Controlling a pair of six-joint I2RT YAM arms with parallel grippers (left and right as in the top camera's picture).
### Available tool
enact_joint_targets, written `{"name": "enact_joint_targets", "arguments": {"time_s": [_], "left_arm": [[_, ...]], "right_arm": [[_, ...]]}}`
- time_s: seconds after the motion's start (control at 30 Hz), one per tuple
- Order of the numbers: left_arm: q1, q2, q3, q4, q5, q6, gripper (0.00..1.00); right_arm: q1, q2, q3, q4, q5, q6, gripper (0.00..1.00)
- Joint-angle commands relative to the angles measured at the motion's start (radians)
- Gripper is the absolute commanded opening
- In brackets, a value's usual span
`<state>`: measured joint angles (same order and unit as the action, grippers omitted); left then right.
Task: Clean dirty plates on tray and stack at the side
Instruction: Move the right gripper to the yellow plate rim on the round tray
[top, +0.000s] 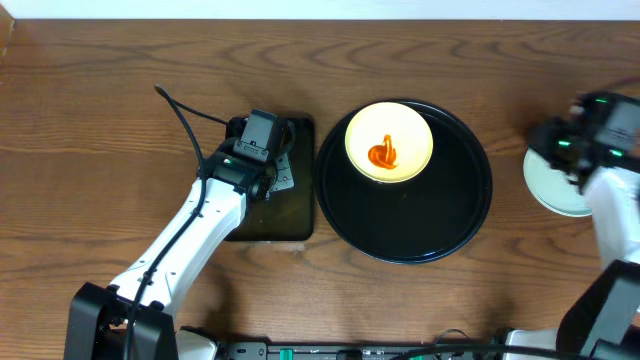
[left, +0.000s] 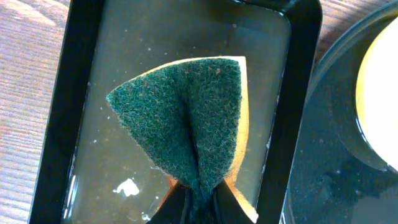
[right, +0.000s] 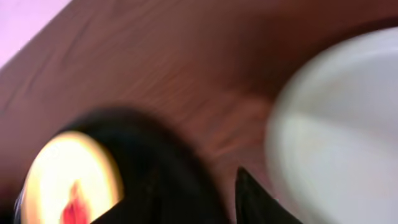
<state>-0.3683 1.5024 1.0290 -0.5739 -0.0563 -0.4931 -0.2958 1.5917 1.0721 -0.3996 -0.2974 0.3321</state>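
Overhead, you had the pale yellow plate (top: 408, 128) sitting in the far half of the round black tray (top: 420, 225), its orange-red sauce smear (top: 384, 153) running toward and away from the robot. A pale mint plate (top: 552, 188) lay on the table to the right of that tray, with your right gripper (top: 558, 148) over its far-left edge; the blurred right wrist view left its jaws impossible to judge. Your left gripper (left: 198, 206) pinched a green-faced yellow sponge (left: 186, 118), folded lengthwise, the fold line pointing along the long axis of the wet rectangular tray (left: 56, 124).
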Motion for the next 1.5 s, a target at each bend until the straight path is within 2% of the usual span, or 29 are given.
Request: {"name": "enact_joint_targets", "arguments": {"time_s": [0.0, 0.27, 0.57, 0.77, 0.9, 1.1, 1.27, 1.47], "left_arm": [[0.003, -0.002, 0.000, -0.001, -0.016, 0.009, 0.09], [0.003, -0.002, 0.000, -0.001, -0.015, 0.009, 0.09], [0.003, -0.002, 0.000, -0.001, -0.015, 0.009, 0.09], [0.003, -0.002, 0.000, -0.001, -0.015, 0.009, 0.09], [0.003, -0.002, 0.000, -0.001, -0.015, 0.009, 0.09], [0.003, -0.002, 0.000, 0.000, -0.015, 0.009, 0.09], [0.003, -0.002, 0.000, 0.031, 0.035, 0.009, 0.08], [-0.028, 0.002, 0.000, 0.155, 0.140, 0.009, 0.08]], "right_arm": [[0.133, 0.044, 0.005, 0.007, -0.050, -0.103, 0.41], [0.310, 0.183, 0.005, 0.062, 0.014, -0.097, 0.39], [0.393, 0.295, 0.005, 0.118, 0.039, -0.075, 0.38], [0.406, 0.328, 0.005, 0.096, 0.080, -0.034, 0.31], [0.409, 0.349, 0.005, 0.053, 0.080, -0.029, 0.12], [0.409, 0.350, 0.005, 0.000, 0.080, -0.029, 0.01], [0.409, 0.349, 0.005, -0.056, 0.080, -0.029, 0.01], [0.443, 0.349, 0.005, -0.117, 0.042, -0.044, 0.01]]}}
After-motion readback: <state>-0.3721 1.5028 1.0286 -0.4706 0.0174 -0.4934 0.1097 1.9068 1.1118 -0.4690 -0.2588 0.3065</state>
